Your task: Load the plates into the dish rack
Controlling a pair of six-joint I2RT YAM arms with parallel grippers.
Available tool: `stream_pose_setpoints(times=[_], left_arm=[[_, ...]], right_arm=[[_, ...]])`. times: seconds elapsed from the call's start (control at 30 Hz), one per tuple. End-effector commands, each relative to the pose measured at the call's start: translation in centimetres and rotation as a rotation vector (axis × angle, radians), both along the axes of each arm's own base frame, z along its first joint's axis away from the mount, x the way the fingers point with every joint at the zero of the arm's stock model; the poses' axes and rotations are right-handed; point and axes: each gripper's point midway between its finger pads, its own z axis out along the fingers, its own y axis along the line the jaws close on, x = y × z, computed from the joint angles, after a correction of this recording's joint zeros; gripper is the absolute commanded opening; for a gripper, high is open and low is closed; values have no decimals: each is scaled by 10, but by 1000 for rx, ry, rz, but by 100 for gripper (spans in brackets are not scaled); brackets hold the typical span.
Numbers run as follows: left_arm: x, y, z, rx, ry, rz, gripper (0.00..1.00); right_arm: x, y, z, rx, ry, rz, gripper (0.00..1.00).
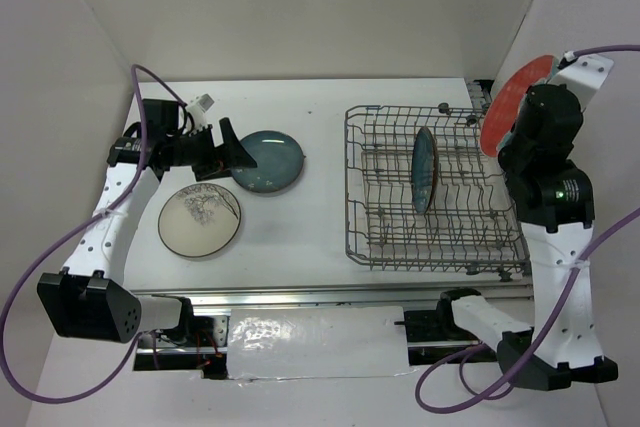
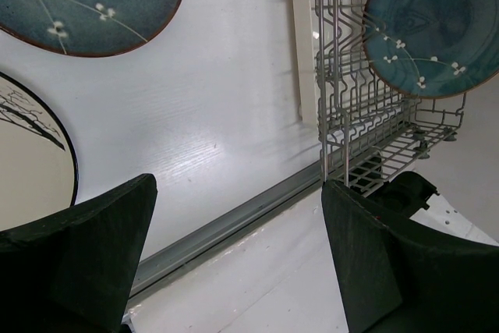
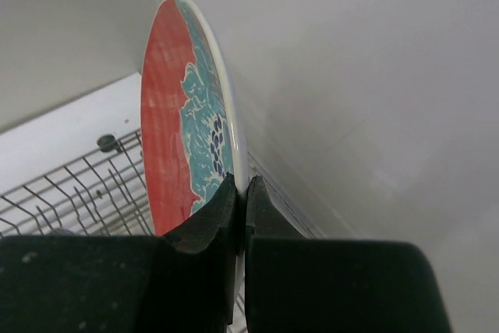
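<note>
My right gripper (image 3: pixel 243 185) is shut on the rim of the red plate with teal-white pattern (image 3: pixel 175 115). It holds this plate (image 1: pixel 512 102) upright on edge in the air, above the far right corner of the grey wire dish rack (image 1: pixel 370 207). One teal plate (image 1: pixel 424 169) stands upright between the rack's tines. A second teal plate (image 1: pixel 268 161) lies flat on the table, left of the rack. The cream plate with a branch drawing (image 1: pixel 200 219) lies flat in front of it. My left gripper (image 1: pixel 235 152) hangs open high above the table, holding nothing (image 2: pixel 238 185).
A metal rail (image 1: pixel 330 295) runs along the table's near edge. White walls close in on the left, back and right, and the right wall stands close behind the held plate. Purple cables (image 1: pixel 150 77) loop off both arms.
</note>
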Motion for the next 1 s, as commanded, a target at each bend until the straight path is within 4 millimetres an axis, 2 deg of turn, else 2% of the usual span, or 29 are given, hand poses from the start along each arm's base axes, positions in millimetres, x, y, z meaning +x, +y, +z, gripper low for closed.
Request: stream_pose_setpoints(times=[0.0,0.03,0.2,0.5,0.57,0.77,0.97], left_arm=[[9,-3,15,-1,-59,-26,99],[9,-3,14,1,-54,-28,99],[10,-3,11,6,-52,-28,99],[10,0,1,26,-25,-17,99],[10,-1,-2,27,-12,-22,99],[9,-3,-3,17,-16,-26,99],[10,-4,-3,13,-15,-26,99]], right_arm=[[-8,1,52,23,-281,34,0],[-4,1,38,21,-249,38,0],[1,5,-4,-10,-147,95,0],[14,12,-52,-25,-64,162,0],[15,12,-52,-27,-82,165,0],[25,7,-73,-65,-46,151,0],[29,4,-69,-95,-60,147,0]])
